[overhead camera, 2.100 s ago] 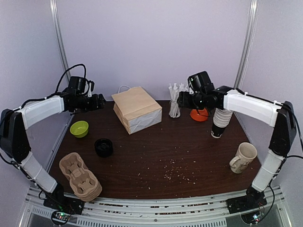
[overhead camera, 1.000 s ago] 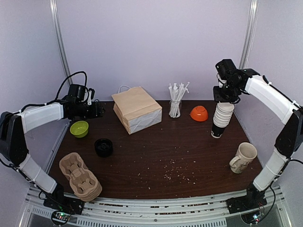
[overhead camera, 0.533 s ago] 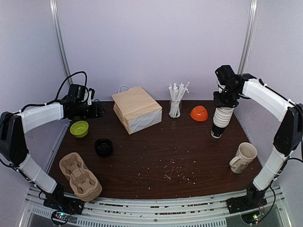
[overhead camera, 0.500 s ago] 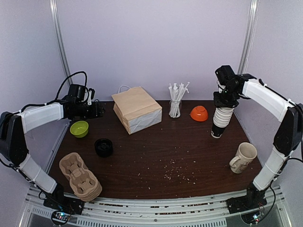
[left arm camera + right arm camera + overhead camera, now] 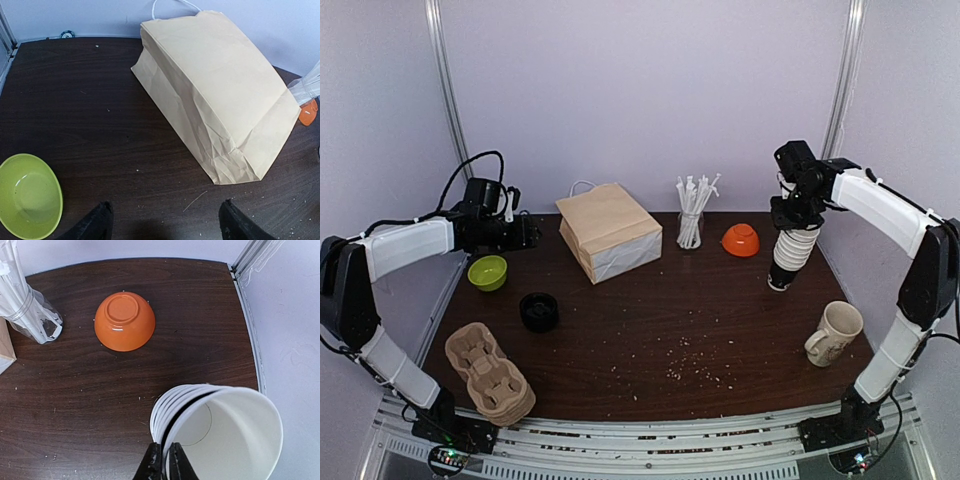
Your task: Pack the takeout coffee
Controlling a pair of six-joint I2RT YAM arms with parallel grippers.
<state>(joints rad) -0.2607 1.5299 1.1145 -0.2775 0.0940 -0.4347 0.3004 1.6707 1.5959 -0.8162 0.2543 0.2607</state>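
Note:
A stack of black cup lids stands at the table's left middle, away from both grippers. My right gripper [image 5: 792,222] is at the top of the leaning stack of white paper cups [image 5: 786,255] at the back right. In the right wrist view it [image 5: 164,460] is shut on the rim of the top cup [image 5: 225,435], one finger inside and one outside. My left gripper [image 5: 528,232] hovers at the back left, open and empty [image 5: 162,220], facing the tan paper bag [image 5: 220,95] that lies on its side.
A green bowl [image 5: 487,272] sits near the left edge, with stacked pulp cup carriers [image 5: 488,372] at the front left. An upturned orange bowl [image 5: 741,240] and a glass of wrapped straws [image 5: 690,215] stand at the back. A cream mug [image 5: 834,333] is front right.
My right gripper moved across to the cup stack and shut on the top cup's rim. The left arm has barely moved.

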